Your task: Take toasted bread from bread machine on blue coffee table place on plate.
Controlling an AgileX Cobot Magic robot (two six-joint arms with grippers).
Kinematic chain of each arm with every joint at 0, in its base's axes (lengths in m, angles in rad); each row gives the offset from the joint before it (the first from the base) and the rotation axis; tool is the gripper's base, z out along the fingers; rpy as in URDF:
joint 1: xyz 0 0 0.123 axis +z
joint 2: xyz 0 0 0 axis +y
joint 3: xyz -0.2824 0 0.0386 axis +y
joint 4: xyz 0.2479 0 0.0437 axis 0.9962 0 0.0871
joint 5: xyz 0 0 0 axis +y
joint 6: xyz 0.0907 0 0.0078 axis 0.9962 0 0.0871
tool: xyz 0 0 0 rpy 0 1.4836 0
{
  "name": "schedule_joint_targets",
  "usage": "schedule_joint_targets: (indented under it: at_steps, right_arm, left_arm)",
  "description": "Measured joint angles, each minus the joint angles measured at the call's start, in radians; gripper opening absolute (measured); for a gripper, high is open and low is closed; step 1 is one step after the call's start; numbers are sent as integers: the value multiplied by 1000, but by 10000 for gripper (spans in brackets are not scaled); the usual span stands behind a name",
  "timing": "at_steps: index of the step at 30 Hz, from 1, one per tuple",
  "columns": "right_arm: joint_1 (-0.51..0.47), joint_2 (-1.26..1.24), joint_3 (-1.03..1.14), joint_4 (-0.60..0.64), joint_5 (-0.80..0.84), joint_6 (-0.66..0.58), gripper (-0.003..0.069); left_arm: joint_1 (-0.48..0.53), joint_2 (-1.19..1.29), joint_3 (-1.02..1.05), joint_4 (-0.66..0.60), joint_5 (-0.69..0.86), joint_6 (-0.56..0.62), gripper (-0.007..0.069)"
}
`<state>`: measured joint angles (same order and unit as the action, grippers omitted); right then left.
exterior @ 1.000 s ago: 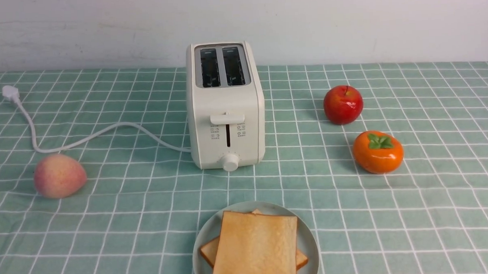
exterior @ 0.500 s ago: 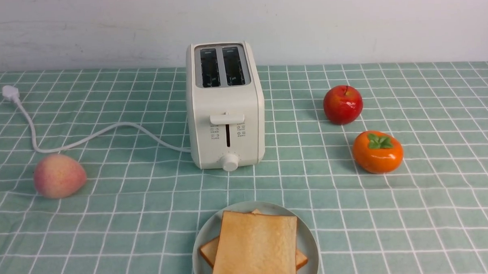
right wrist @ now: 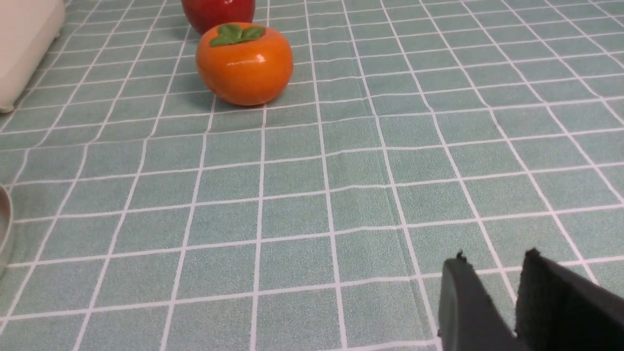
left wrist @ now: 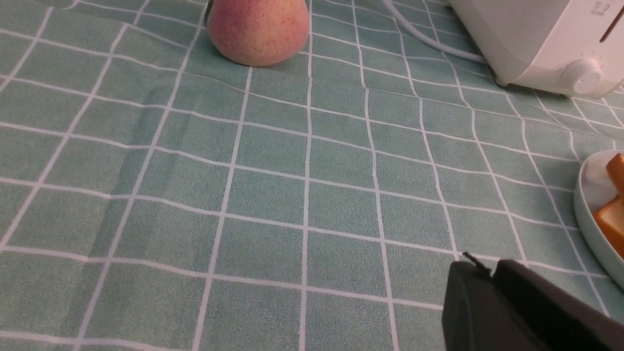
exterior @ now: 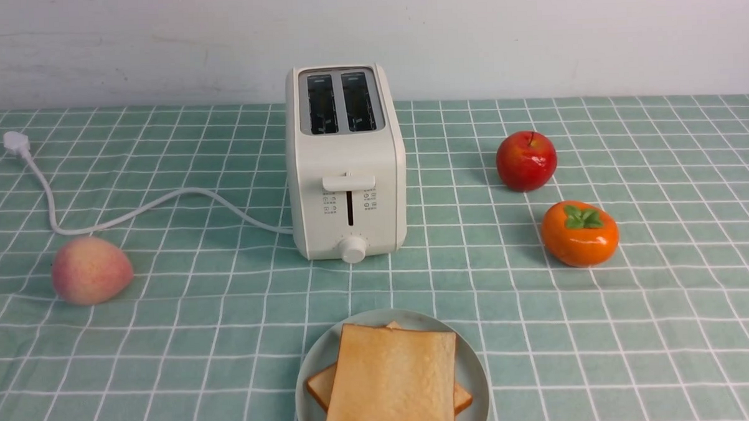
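Note:
Two slices of toasted bread (exterior: 393, 378) lie stacked on the plate (exterior: 320, 356) at the near middle of the blue coffee table (exterior: 228, 315). The lower slice sticks out on both sides of the top one. The bread machine (exterior: 346, 168) stands behind the plate with both slots empty. Neither gripper shows in the front view. In the left wrist view my left gripper (left wrist: 480, 265) hovers low over the cloth, left of the plate (left wrist: 587, 214), its fingers together and empty. My right gripper (right wrist: 495, 258) hangs over bare cloth with a gap between its fingers and nothing in it.
A peach (exterior: 91, 270) lies left of the toaster beside its white cord (exterior: 162, 202). A red apple (exterior: 526, 160) and an orange persimmon (exterior: 579, 233) sit to the right. A white wall runs behind the table.

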<state>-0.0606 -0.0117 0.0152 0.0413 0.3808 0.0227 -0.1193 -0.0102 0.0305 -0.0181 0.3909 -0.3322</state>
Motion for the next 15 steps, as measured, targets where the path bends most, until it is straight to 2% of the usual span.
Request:
schedule_joint_targets:
  at_steps: [15]
  right_arm:
    - [0, 0, 0, 0, 1, 0, 202]
  left_arm:
    - [0, 0, 0, 0, 0, 0, 55]
